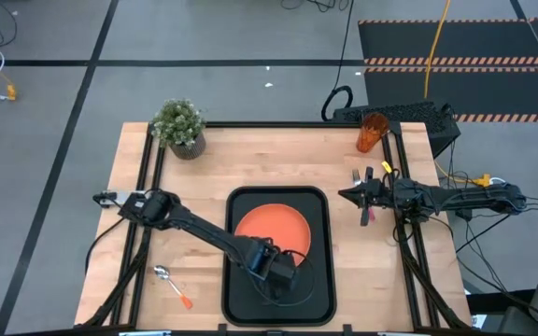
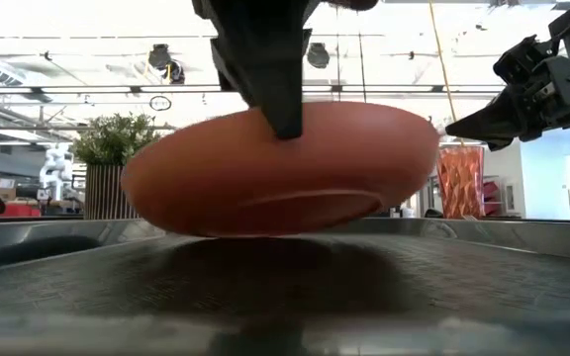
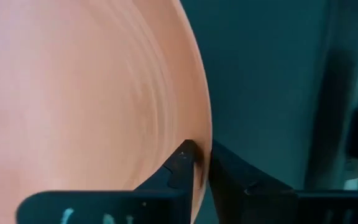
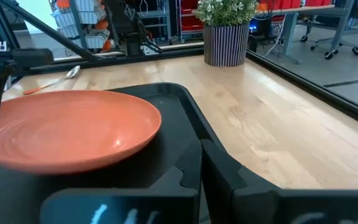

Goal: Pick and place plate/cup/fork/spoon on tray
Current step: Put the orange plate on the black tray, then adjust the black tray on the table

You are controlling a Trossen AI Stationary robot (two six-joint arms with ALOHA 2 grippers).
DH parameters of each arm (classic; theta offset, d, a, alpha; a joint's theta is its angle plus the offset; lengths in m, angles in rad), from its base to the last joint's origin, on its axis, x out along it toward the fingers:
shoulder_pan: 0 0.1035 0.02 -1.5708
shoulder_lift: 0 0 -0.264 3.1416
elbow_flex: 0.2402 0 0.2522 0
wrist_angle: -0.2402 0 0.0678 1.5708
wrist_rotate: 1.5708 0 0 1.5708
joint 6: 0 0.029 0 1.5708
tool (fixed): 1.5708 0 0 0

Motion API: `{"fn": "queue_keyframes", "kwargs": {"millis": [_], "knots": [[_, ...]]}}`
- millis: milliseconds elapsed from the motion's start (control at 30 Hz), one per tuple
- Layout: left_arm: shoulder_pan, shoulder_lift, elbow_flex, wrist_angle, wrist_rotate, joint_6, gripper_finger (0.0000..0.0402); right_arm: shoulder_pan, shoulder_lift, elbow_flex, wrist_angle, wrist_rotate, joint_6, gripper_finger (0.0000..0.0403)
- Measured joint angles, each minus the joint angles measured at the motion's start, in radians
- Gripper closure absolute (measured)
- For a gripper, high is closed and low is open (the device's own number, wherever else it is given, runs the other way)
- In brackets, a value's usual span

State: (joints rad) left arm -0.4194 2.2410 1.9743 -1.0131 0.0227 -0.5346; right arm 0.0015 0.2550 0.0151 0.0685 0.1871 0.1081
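The orange plate [image 1: 269, 229] is held over the far half of the black tray [image 1: 320, 280]. My left gripper [image 1: 286, 266] is shut on its near right rim. My right gripper [image 1: 346, 194] is shut and empty. It hovers just right of the tray, above the pink-handled fork [image 1: 370, 215], which lies on the table. The amber cup [image 1: 372, 133] stands at the far right. The spoon [image 1: 171, 285] lies near the front left; it also shows in the right wrist view [image 4: 51, 81]. My left gripper pinches the plate's rim [image 3: 202, 134] between its two fingers, one finger [image 3: 179, 163] on the inner face and one outside. The fingers come from above, pointing down [image 2: 285, 119]. The plate's underside [image 2: 265, 229] is raised off the tray, and the plate is tilted, its right side higher.
A potted plant [image 1: 180, 126] stands at the table's far left corner. A dark keyboard-like object [image 1: 409, 114] lies behind the cup at the far right edge. The tray's near half [image 1: 250, 299] is bare around the left gripper.
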Motion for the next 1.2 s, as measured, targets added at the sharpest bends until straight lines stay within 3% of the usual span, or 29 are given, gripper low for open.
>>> {"fn": "queue_keyframes", "kwargs": {"millis": [500,967,1067,1200], "knots": [[0.02,0.0,0.0,0.043,-0.005,0.017,0.0274,0.0,0.0,0.0,-0.007,-0.002,0.011,0.0403],[0.012,0.0,0.0,0.046,-0.002,-0.025,0.0266,0.0,0.0,0.0,-0.015,-0.004,0.019,0.0403],[0.005,-0.001,0.0,0.046,0.064,-0.097,0.0266,0.0,0.0,0.0,-0.021,-0.005,0.034,0.0403],[-0.013,-0.001,0.0,0.046,0.236,-0.204,0.0266,0.0,0.0,0.0,-0.022,-0.005,0.034,0.0403]]}}
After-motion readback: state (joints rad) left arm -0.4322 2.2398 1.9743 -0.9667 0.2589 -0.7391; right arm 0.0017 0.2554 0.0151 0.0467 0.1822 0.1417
